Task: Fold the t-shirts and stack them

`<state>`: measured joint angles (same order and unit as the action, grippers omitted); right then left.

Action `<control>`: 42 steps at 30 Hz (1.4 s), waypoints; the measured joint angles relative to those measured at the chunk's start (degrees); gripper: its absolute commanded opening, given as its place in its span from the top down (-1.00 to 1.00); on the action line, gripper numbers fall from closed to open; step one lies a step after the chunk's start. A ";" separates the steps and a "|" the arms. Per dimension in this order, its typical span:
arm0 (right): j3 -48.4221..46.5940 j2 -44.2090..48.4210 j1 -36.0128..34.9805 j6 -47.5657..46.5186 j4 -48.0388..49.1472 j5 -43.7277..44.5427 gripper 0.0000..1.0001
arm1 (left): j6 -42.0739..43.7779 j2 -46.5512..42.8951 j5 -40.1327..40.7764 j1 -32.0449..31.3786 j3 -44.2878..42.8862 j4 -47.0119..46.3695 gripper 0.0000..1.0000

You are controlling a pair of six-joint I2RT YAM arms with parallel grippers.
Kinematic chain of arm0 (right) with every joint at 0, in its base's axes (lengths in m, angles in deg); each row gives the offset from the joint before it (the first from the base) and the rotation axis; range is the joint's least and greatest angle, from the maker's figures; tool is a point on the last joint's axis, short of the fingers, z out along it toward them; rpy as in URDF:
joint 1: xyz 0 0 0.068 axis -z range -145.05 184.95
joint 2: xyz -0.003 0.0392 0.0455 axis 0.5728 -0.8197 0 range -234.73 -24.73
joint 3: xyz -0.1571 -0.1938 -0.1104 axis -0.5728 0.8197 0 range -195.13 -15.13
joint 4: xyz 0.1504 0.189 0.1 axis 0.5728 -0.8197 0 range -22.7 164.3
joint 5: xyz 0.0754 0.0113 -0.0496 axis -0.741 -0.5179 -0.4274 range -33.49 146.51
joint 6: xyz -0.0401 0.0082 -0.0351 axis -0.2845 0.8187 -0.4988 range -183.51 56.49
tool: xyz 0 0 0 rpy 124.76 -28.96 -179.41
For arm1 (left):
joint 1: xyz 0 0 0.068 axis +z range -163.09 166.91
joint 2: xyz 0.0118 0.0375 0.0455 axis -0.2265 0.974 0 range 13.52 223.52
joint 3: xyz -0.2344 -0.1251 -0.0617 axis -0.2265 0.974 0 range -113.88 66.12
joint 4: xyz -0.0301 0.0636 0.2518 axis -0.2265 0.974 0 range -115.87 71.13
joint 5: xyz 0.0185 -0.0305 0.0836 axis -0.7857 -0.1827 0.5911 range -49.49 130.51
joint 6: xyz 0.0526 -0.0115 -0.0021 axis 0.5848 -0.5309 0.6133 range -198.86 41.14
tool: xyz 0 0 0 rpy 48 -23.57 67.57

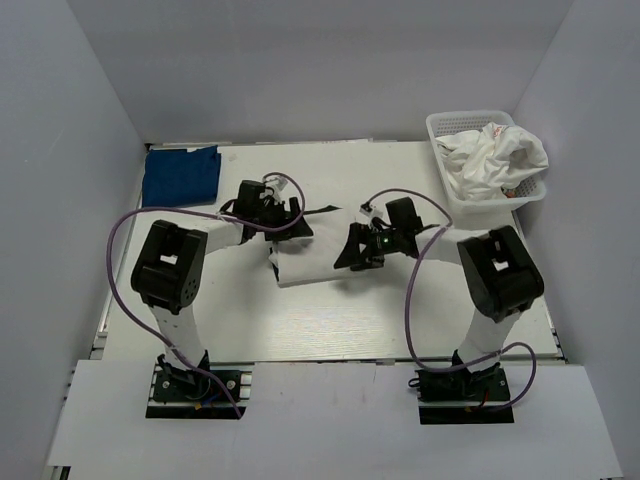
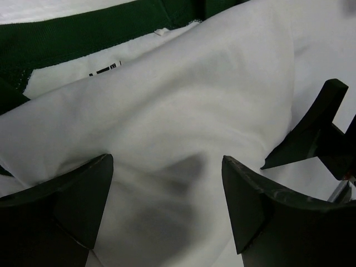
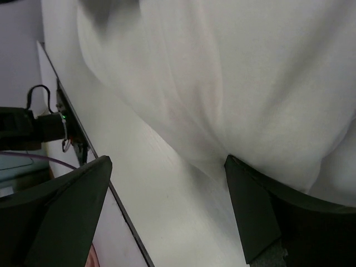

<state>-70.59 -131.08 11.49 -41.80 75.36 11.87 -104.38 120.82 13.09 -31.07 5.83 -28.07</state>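
A white t-shirt with a dark green collar [image 1: 312, 258] lies folded at the table's middle, between both arms. My left gripper [image 1: 281, 222] hovers open over its left part; in the left wrist view [image 2: 167, 183] white cloth [image 2: 183, 94] and the green collar [image 2: 83, 33] lie below the spread fingers. My right gripper [image 1: 358, 254] is open at the shirt's right edge; in the right wrist view [image 3: 167, 189] one finger [image 3: 250, 206] touches the cloth edge [image 3: 233, 83]. A dark blue folded t-shirt [image 1: 181, 175] lies at the far left. White shirts [image 1: 495, 160] fill the basket.
A white lattice basket [image 1: 449, 124] stands at the far right corner with shirts spilling over its rim. Purple cables loop from both arms. The table's near edge shows in the right wrist view [image 3: 89, 161].
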 measured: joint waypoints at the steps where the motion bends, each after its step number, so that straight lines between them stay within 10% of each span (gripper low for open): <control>1: 2.93 2.25 -0.81 0.50 1.36 1.79 -0.80 | 1.22 -0.17 -0.31 -0.70 -0.09 0.72 -0.77; 16: 13.53 28.96 -9.64 2.32 -0.28 19.34 -0.80 | 5.38 -30.77 -5.29 -7.08 13.18 3.39 -0.98; 30: -8.57 -4.37 -1.22 -0.28 2.99 13.62 -0.77 | 4.55 -20.00 -13.60 -9.14 25.75 -2.12 -0.82; 42: -6.56 -1.25 0.46 -1.38 3.63 11.96 -0.80 | 2.73 -27.04 -7.10 -9.31 28.85 1.70 -0.90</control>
<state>-77.15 -132.32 11.94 -43.18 78.98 23.83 -101.65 93.79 5.98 -40.38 34.68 -26.36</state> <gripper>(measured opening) 0.897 0.893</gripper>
